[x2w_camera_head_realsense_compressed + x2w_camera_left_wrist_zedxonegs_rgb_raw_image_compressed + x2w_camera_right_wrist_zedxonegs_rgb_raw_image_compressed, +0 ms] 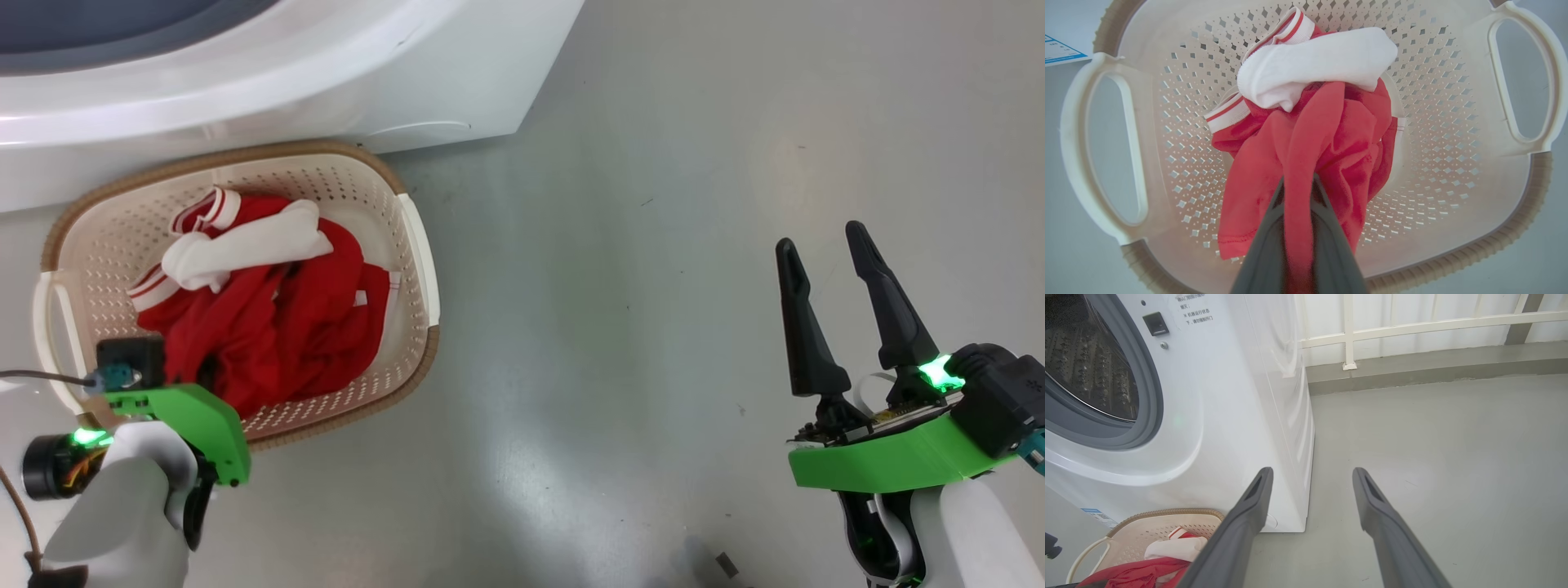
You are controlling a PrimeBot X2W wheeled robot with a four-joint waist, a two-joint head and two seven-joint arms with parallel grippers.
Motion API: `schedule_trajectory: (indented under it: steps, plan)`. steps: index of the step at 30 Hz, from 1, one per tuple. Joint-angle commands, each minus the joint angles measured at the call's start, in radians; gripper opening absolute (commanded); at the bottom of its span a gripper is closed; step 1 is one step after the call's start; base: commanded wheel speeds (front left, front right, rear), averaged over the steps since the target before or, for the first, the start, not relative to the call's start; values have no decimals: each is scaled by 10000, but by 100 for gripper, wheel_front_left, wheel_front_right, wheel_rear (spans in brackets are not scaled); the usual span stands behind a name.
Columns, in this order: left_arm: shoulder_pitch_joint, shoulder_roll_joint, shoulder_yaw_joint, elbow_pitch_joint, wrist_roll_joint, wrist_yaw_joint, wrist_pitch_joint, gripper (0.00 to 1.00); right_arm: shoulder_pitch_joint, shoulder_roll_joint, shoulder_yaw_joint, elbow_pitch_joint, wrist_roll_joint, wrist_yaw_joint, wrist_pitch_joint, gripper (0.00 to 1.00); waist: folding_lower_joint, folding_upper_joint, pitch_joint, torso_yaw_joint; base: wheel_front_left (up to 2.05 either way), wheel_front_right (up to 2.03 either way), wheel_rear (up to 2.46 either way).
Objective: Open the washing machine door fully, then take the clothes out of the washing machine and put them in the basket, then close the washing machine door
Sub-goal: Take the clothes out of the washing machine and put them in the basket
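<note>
Grey floor [653, 327]; L end effector [1298, 183] pinching clothes [1347, 139], R end effector [822, 237] open.

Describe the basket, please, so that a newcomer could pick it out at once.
Start at the big white washing machine. On the grey floor in front of it sits the basket, holding red clothes. Its cream perforated walls, brown woven-look rim and two side handles set it apart.

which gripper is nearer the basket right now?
Left. The left gripper is above the basket, shut on the red clothes hanging into it; the right gripper stands open over the floor, well off to the basket's right.
</note>
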Motion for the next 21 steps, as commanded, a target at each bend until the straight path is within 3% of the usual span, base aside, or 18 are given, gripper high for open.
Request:
schedule_trajectory:
  steps: [1, 8, 9, 10, 12, 21]
  plan:
    - [-84, 308, 206, 8, -29, -69, -136, 0, -44, -79, 250, -203, 80, 63, -63, 100, 0, -1, 8, 1, 0, 0, 0]
    - [-280, 297, 236, 315, -168, -142, -300, 0, -78, -79, 277, -150, 171, 63, -63, 100, 0, -1, 9, -5, 0, 0, 0]
    - [-305, 291, 228, 345, -176, -145, -313, 38, -83, -79, 273, -147, 179, 63, -63, 100, 0, -1, 7, -5, 0, 0, 0]
    - [-323, 291, 214, 374, -178, -149, -323, 47, -87, -79, 272, -142, 186, 63, -63, 100, 0, -1, 2, -9, 0, 0, 0]
    - [-365, 287, 182, 422, -179, -162, -336, 100, -89, -79, 276, -126, 194, 63, -63, 100, 0, -1, -16, -15, 0, 0, 0]
    - [-542, 225, 43, 531, -257, -417, -236, 100, -60, -79, 228, -68, 213, 63, -63, 100, 0, -1, -198, 67, 0, 0, 0]
